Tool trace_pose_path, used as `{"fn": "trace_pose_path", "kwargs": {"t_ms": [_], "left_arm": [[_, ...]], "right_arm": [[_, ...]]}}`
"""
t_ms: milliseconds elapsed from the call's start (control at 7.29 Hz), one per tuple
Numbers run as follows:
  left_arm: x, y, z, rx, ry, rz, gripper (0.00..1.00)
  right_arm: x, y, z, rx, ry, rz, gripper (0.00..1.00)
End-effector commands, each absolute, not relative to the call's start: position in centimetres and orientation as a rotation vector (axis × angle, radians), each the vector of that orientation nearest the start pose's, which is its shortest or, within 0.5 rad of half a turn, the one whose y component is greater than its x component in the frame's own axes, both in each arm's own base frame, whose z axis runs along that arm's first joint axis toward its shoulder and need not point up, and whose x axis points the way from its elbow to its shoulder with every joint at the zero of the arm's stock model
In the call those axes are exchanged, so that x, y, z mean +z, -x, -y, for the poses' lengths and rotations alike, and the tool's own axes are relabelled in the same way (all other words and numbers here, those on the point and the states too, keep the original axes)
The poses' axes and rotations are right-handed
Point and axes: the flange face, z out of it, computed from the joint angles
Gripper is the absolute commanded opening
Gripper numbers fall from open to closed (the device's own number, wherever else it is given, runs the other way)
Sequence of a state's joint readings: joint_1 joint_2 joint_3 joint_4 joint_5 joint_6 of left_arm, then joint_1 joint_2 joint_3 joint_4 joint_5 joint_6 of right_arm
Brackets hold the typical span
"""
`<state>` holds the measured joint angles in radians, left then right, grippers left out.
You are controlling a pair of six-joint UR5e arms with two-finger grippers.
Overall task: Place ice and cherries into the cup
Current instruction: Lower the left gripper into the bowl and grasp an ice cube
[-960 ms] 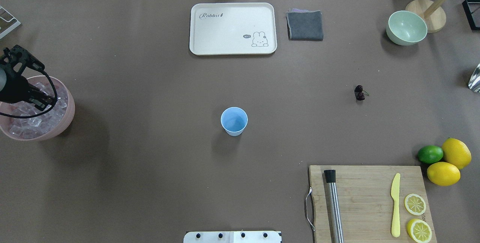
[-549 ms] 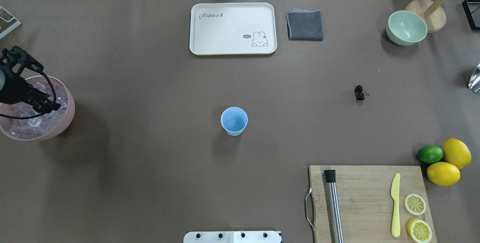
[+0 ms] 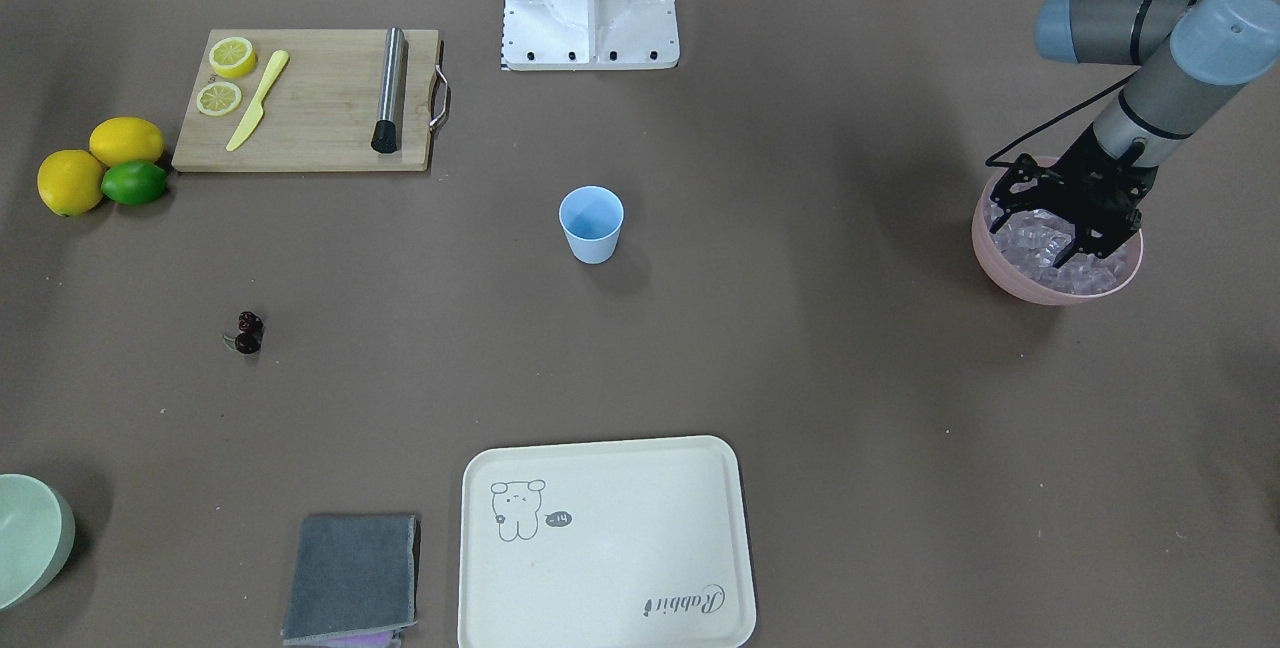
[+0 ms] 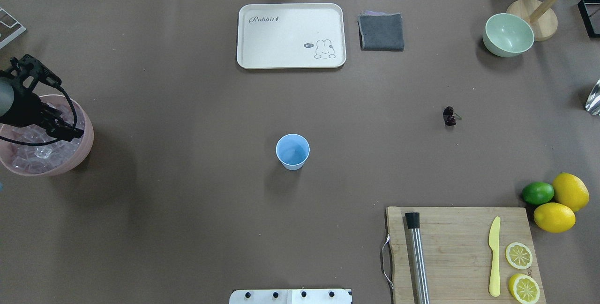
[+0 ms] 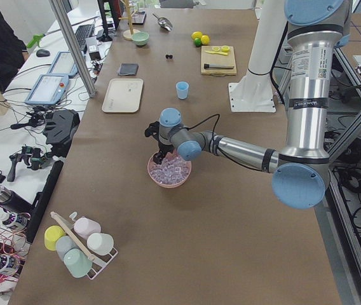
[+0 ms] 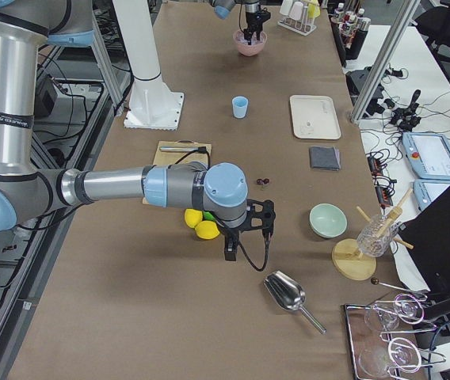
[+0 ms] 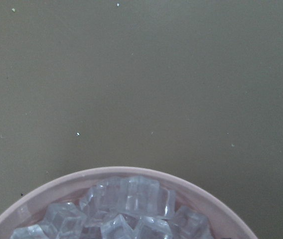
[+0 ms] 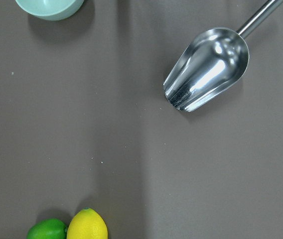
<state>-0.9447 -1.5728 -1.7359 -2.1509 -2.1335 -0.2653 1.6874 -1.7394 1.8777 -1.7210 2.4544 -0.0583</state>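
Ice (image 4: 33,156), clear cubes, is lying heaped in the pink bowl (image 4: 88,145) at the robot's left end of the table (image 4: 187,210). Directly above that heap the left gripper (image 4: 65,107) is hovering, its fingers spread wide apart and pointing down into the bowl. Nothing is showing clamped between them, and whether a fingertip is touching a cube cannot be told. The left wrist view is showing only the bowl's far rim and a few cubes, no fingers. Judged step: the first ice pick, approach stage, with no cube taken yet. The next move is calling for a short descent onto a single cube near the top of the pile, a firm closing on it, and a lift clear of the rim. After that comes a carry across to the cup (image 4: 292,151), which is standing upright and seemingly empty at mid-table, well apart from the bowl. Slick cubes are likely to be slipping under the pads, so a centred grip matters. Cherries (image 4: 449,116) are lying on the bare table, well to the right of the cup, untouched. The right gripper (image 6: 245,229) is hanging far off beside the lemons (image 6: 200,224) and near a metal scoop (image 8: 209,67); only the side view shows it, and it is open.
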Motion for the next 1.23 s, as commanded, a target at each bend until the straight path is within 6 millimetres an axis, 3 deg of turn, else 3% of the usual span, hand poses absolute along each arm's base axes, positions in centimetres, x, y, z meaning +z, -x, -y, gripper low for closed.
{"fn": "trace_pose_path", "kwargs": {"t_ms": [0,823,960,1097], "left_arm": [[51.8,-24.1,46.9,0.547,-0.426,-0.804,0.73],[51.5,-25.2,49.2,0.542,-0.430,-0.801,0.73],[51.3,-25.2,49.3,0.542,-0.433,-0.803,0.61],[51.3,-25.2,49.3,0.541,-0.434,-0.803,0.32]], "right_arm": [[59.3,-10.4,40.7,0.060,-0.064,0.882,1.00],[59.5,-10.4,40.6,0.063,-0.060,0.882,1.00],[59.5,-10.4,40.6,0.063,-0.060,0.882,1.00],[59.5,-10.4,40.6,0.063,-0.060,0.882,1.00]]}}
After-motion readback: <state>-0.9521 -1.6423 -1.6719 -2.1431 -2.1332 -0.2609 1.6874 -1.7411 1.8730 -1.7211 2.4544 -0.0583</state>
